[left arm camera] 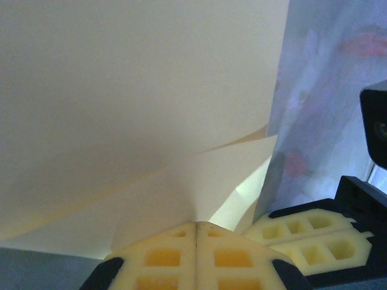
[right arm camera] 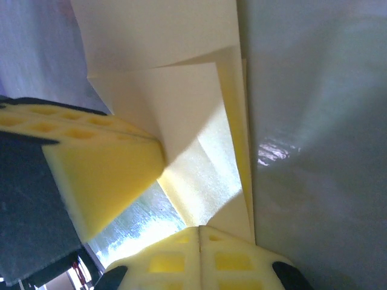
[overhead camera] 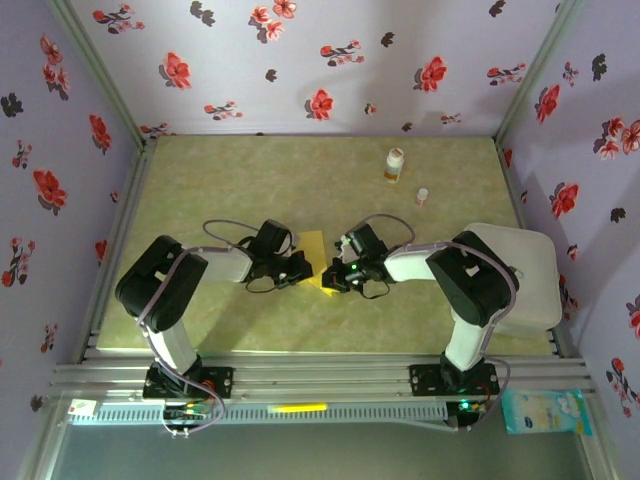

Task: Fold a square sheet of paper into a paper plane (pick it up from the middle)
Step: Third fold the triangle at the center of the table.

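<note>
Two pinches on one sheet. Reading the overhead view from the left: first the left gripper point(overhead camera: 298, 268), closed right down on the near-left side of the square sheet of paper point(overhead camera: 313, 250), out at the middle of the table point(overhead camera: 200, 180); hard to tell from above whether lifted clear of the surface; probably held so as to anchor one side while working a crease. From the left wrist: left gripper point(left arm camera: 196, 232) with pads flush together, no gap between them; square sheet of paper point(left arm camera: 139, 109) rising straight out of that seam, already creased, one smaller flap lapping over a larger panel. Next, the right gripper point(overhead camera: 336, 276), likewise shut tight on the opposite side of the same sheet, nose to nose with the left one; likely brought in this close to keep thin paper taut between two grips rather than sagging or twisting. From the right wrist: right gripper point(right arm camera: 199, 232) clamped on the layered edge; square sheet of paper point(right arm camera: 163, 36) stacked in folded layers above, with a sharp diagonal crease. Farther right and toward the back, well apart from the work: small white-and-orange bottle point(overhead camera: 395, 164), standing upright, clear of both arms. Not yet a plane; judged partway through the folds.
</note>
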